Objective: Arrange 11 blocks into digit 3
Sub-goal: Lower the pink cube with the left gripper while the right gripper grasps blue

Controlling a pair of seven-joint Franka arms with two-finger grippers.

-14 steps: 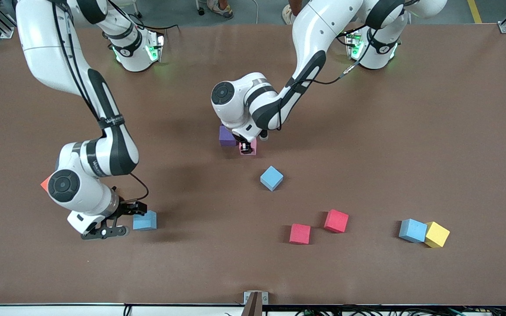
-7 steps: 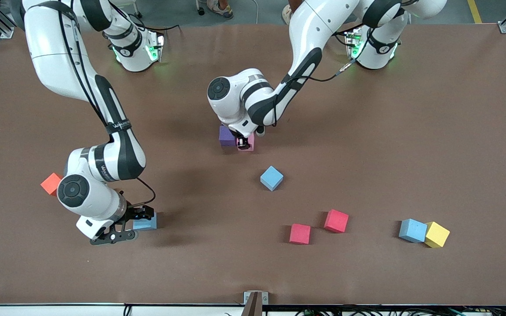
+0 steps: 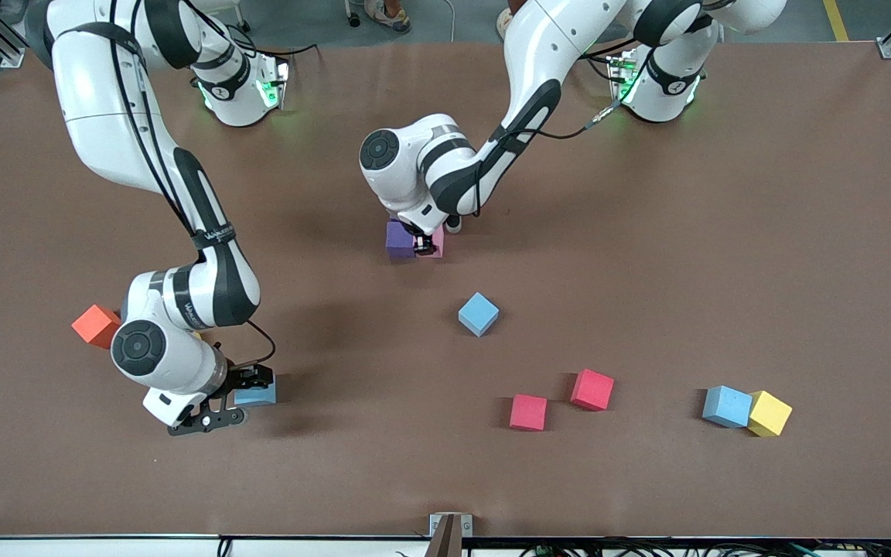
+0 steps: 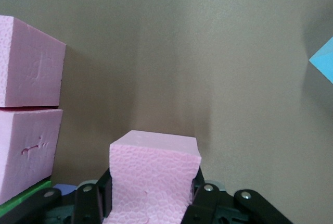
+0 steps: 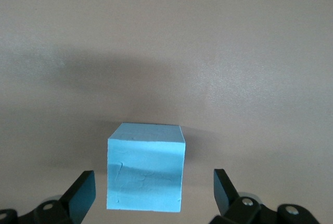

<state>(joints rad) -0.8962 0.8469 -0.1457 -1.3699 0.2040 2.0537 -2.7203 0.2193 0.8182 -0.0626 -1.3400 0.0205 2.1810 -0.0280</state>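
Clamped on a pink cube (image 4: 155,179), my left gripper (image 3: 424,246) risked nudging the purple cube (image 3: 398,238); my right gripper (image 3: 238,399), jaws apart, straddled a light blue cube (image 5: 146,166).

Even overhead light is falling on the brown table (image 3: 724,232); arms are casting soft, diffuse shadows onto it. Green status lights are glowing at both bases. Front view is staying sharp, no glare. Wrist views are showing broad soft shadow bands, near foreground slightly soft.
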